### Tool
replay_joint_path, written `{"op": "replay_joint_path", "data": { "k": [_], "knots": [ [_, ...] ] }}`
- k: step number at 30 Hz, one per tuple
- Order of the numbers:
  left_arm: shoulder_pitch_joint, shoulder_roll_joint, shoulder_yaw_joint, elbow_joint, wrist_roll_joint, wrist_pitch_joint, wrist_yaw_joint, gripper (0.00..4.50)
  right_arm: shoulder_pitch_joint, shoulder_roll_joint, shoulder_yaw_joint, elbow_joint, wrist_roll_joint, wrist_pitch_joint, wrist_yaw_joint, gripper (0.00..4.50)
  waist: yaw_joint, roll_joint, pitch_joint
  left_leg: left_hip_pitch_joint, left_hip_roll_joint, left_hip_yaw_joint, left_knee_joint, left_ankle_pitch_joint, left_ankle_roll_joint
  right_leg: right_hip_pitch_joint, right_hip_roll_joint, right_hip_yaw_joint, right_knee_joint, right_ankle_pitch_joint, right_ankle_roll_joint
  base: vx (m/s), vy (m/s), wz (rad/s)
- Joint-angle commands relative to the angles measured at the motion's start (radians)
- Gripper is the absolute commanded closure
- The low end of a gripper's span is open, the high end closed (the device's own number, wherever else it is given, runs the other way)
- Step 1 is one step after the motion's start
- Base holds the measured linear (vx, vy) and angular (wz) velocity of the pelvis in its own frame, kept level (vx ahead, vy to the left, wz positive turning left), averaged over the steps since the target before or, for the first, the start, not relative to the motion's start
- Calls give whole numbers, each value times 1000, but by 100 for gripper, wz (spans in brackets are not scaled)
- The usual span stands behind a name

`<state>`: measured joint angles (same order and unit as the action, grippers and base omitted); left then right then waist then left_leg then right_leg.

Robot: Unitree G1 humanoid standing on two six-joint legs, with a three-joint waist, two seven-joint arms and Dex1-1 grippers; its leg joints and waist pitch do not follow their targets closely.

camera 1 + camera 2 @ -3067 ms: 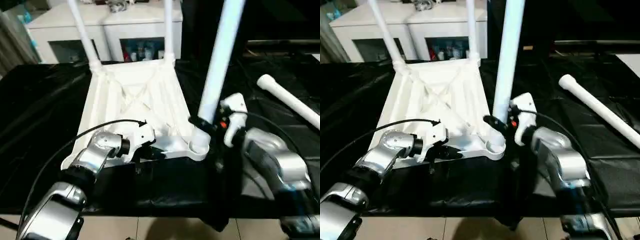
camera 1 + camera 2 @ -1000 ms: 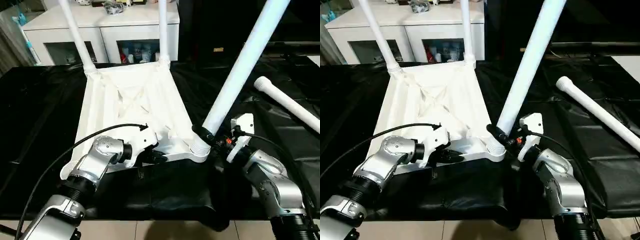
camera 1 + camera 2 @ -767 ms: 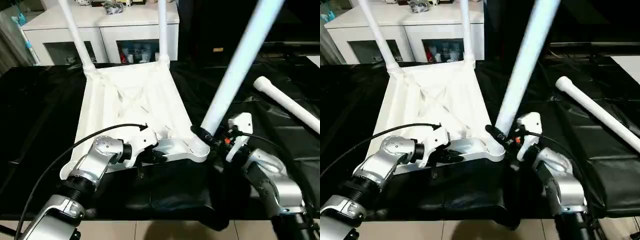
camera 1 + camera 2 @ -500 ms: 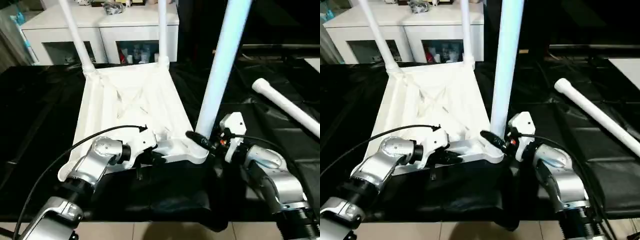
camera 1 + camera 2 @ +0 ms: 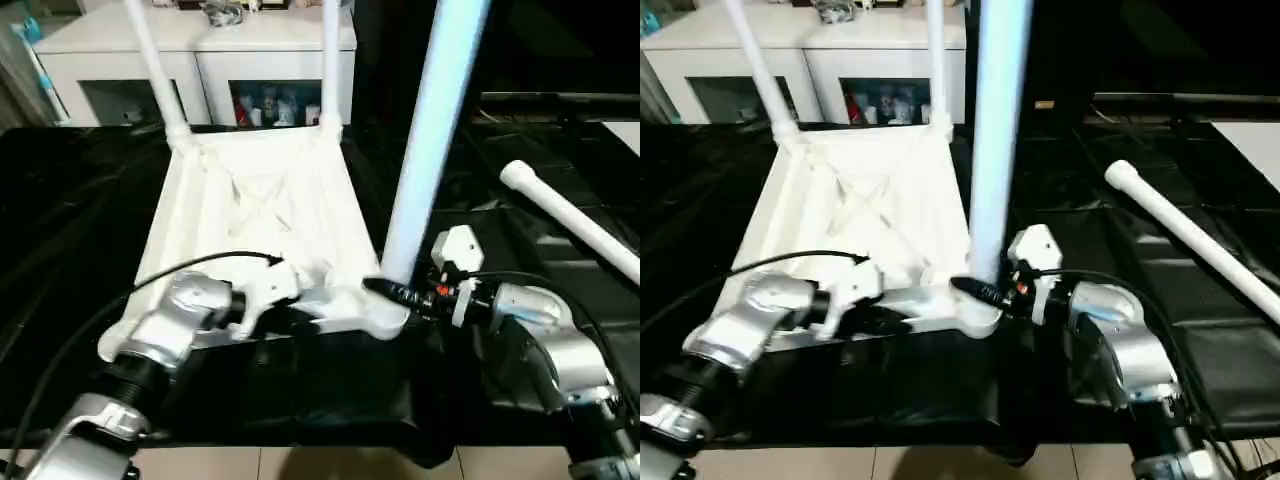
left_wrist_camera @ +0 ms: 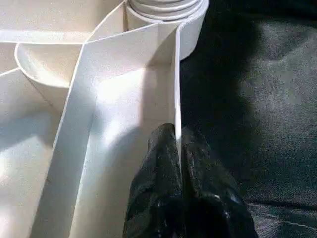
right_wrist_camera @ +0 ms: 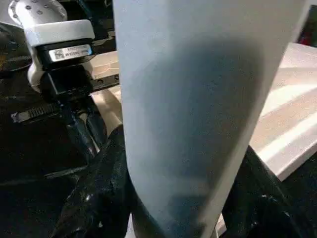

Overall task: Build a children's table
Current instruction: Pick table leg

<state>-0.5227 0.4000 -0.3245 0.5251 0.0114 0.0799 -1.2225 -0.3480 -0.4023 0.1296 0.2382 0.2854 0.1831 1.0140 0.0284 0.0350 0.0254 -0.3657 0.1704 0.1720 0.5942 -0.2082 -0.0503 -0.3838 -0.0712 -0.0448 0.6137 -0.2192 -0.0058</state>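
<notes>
The tabletop (image 5: 262, 215) lies underside-up on the counter (image 5: 80, 220), its near rim pinched by the left gripper (image 6: 177, 144). The leg (image 5: 428, 150), clamped by the right gripper (image 5: 392, 291), has been swung from tilted to upright in its socket (image 5: 385, 318), so seating seems near.

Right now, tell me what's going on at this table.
A robot is assembling a children's table. The white tabletop lies upside down on a black-covered surface, with two legs already standing in its far corner sockets. The left gripper pinches the tabletop's near rim. The right gripper holds a third leg roughly upright at the near right corner socket. The fourth leg lies loose to the right.
</notes>
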Motion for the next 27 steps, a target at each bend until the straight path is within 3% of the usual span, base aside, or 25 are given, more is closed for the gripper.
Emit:
{"op": "replay_joint_path", "data": {
  "k": [1, 4, 9, 13, 15, 16, 19, 20, 22, 24, 25, 27],
  "knots": [
    [-27, 10, -19, -20, -20, -37, -88, 450, 38, -26, 55, 132, -72, 35, -6, 266, 7, -3, -41, 2, 58, -18, -70, -129, 92, 46, -76, 41, -69, -34, -277, 0, 0, 0],
    [-40, 17, -23, 4, -6, -53, -96, 450, 33, -25, 58, 150, -80, 23, 13, 266, 7, -6, -40, 3, 58, -17, -72, -147, 80, 47, -75, 42, -73, -73, -270, 0, 0, 0],
    [-46, 22, -27, 17, 3, -43, -84, 450, 37, -18, 65, 164, -82, 16, 7, 266, 7, -5, -41, 4, 59, -17, -70, -129, 83, 48, -75, 42, -68, -25, -282, 0, 0, 0],
    [-41, -13, -1, 45, 0, 6, 2, 450, 28, 36, 29, 260, -125, -23, -154, 266, 4, -3, -36, 5, 61, -17, -75, -171, 63, 43, -77, 43, -74, -91, -279, 0, 0, 0],
    [-37, -51, 23, 58, -12, 46, 70, 450, 14, 81, -9, 325, -134, -32, -278, 266, -7, -4, -22, 9, 57, -21, -89, -285, 9, 40, -77, 40, -90, -296, -245, 0, 0, 0],
    [-36, -57, 25, 57, -14, 55, 77, 450, 13, 87, -14, 331, -135, -33, -293, 266, -11, -5, -18, 15, 54, -27, -92, -349, -12, 37, -79, 39, -102, -427, -203, 0, 0, 0],
    [-37, -106, 42, 62, -13, 109, 168, 450, -7, 130, -38, 385, -141, -40, -399, 266, -18, -6, -16, 25, 58, -31, -94, -410, -25, 24, -80, 43, -116, -518, -163, 0, 0, 0],
    [-44, -135, 53, 72, -8, 140, 230, 450, -22, 150, -47, 416, -152, -45, -461, 266, -25, -6, -11, 31, 52, -36, -93, -457, -30, 16, -81, 40, -123, -595, -140, 0, 0, 0],
    [-50, -149, 61, 80, -6, 157, 262, 450, -29, 158, -49, 431, -157, -47, -489, 266, -28, -6, -12, 30, 50, -43, -97, -478, -28, 19, -82, 37, -128, -640, -106, 0, 0, 0],
    [-71, -195, 78, 103, 2, 216, 355, 450, -65, 185, -58, 489, -171, -53, -586, 266, -34, -5, -9, 31, 50, -44, -100, -499, -30, 12, -80, 33, -132, -650, -97, 0, 0, 0],
    [-92, -237, 88, 125, 11, 268, 430, 450, -103, 212, -71, 550, -179, -66, -680, 266, -40, -3, -8, 43, 45, -43, -94, -531, -38, 3, -78, 24, -139, -682, -89, -53, 27, -7],
    [-109, -271, 97, 145, 22, 298, 496, 450, -137, 236, -86, 603, -179, -79, -756, 266, -47, 5, -13, 40, 45, -50, -98, -541, -37, 13, -79, 15, -141, -631, -93, -27, 14, -4]
  ]
}}
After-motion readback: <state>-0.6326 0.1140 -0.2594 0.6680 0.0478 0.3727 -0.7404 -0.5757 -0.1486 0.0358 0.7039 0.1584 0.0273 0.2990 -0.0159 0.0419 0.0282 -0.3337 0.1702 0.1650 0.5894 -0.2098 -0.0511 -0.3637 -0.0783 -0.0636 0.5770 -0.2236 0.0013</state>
